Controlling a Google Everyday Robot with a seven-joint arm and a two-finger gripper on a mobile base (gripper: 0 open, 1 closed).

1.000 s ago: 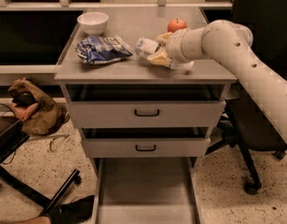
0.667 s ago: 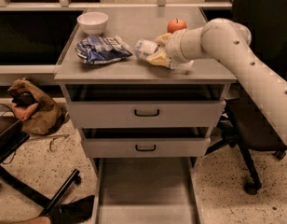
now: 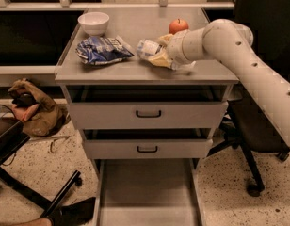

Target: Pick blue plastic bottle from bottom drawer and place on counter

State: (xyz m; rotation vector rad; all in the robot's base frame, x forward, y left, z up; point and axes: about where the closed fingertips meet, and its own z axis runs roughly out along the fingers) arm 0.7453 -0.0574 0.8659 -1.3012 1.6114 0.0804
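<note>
The blue plastic bottle [image 3: 146, 48], clear with a pale label, lies on its side on the counter [image 3: 135, 22], right of the middle. My gripper [image 3: 157, 52] is at the bottle's right end, low over the counter, and my white arm reaches in from the right. The bottom drawer [image 3: 147, 192] is pulled out at the foot of the cabinet, and its grey floor is bare.
On the counter are a white bowl [image 3: 93, 22] at the back left, a blue-and-white snack bag [image 3: 102, 49] left of the bottle, and a red apple [image 3: 178, 25] behind my gripper. A black office chair [image 3: 258, 140] stands right of the cabinet. A brown bag [image 3: 34, 109] lies on the floor at left.
</note>
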